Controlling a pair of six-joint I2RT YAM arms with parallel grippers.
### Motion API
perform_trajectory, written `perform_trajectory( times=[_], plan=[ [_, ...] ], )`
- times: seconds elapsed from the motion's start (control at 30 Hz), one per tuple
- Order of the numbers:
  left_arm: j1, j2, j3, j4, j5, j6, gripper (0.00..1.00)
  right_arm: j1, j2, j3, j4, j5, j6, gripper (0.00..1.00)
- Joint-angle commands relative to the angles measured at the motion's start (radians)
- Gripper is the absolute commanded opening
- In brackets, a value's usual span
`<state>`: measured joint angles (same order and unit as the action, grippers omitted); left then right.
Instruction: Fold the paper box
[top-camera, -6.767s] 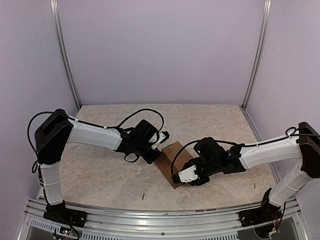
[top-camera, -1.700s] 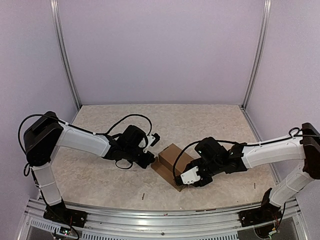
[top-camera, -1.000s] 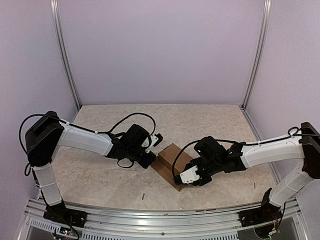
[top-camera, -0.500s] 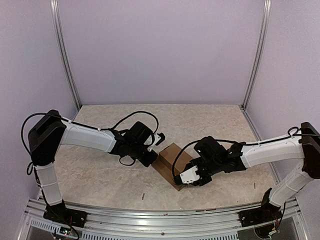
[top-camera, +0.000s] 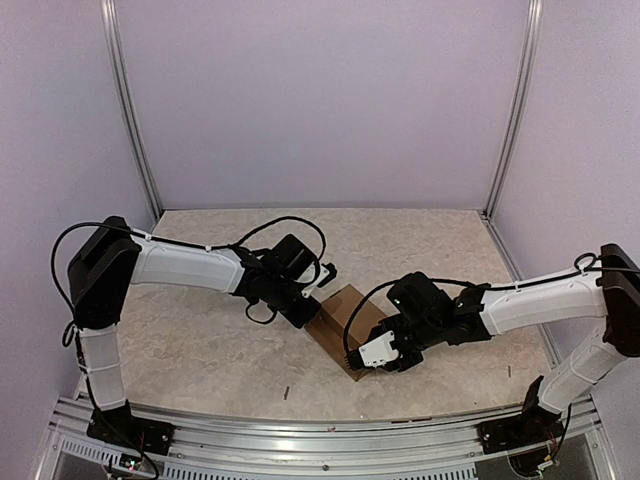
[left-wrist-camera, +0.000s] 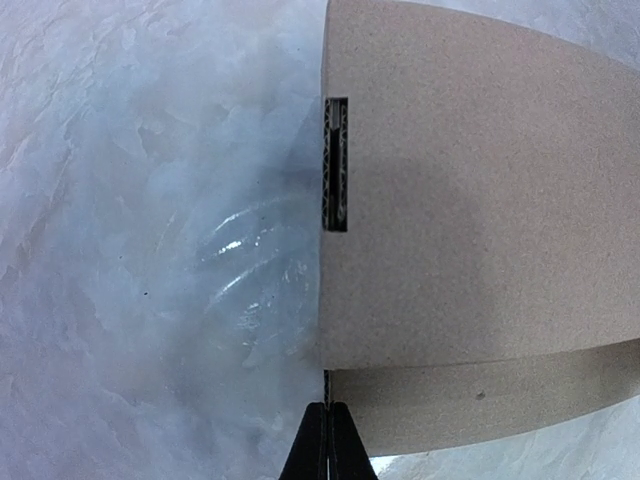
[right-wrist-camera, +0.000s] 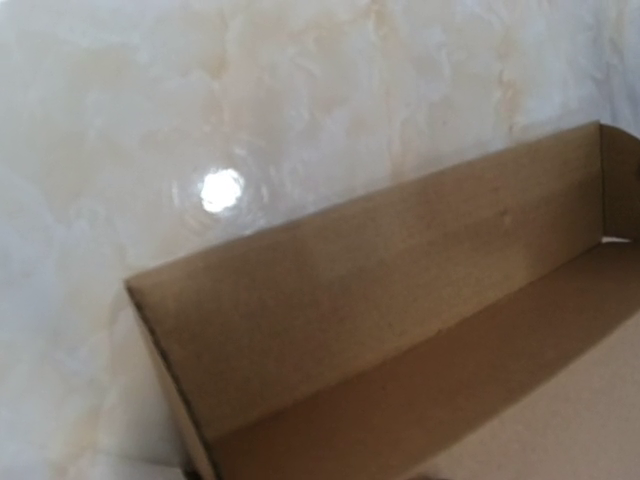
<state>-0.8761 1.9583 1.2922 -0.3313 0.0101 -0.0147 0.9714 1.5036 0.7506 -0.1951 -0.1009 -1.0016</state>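
Marbled tabletop. Right gripper sits at the near corner of paper box; its jaw spacing cannot be told. Box lies mid-table, one wall upright. Left gripper is pinched closed, tips against the box's left edge. Open surface runs beyond to back wall.

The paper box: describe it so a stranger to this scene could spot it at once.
Find the marbled beige table and look to its middle. There, between the left hand and the right hand, lies the paper box. It is the only brown thing on the table: plain cardboard, low and flat-sided.
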Motion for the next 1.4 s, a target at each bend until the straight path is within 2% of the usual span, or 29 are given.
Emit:
perform_trajectory(
  times=[0.0, 0.2, 0.5, 1.07, 1.37],
  plan=[
    [0.005, 0.031, 0.057, -0.027, -0.005, 0.012, 0.0, 0.006, 0.081, -0.045, -0.155, -0.048, -0.007, 0.44],
    [0.021, 0.058, 0.093, -0.062, 0.002, 0.012, 0.0, 0.006, 0.083, -0.048, -0.155, -0.05, -0.006, 0.44],
    [0.032, 0.048, 0.067, -0.04, 0.01, 0.037, 0.0, 0.004, 0.085, -0.048, -0.152, -0.05, -0.005, 0.44],
    [0.02, 0.142, 0.239, -0.124, 0.06, 0.112, 0.0, 0.004, 0.095, -0.046, -0.155, -0.053, -0.014, 0.44],
    [0.029, 0.14, 0.257, -0.164, 0.076, 0.124, 0.0, -0.001, 0.09, -0.043, -0.152, -0.049, -0.002, 0.45]
  ],
)
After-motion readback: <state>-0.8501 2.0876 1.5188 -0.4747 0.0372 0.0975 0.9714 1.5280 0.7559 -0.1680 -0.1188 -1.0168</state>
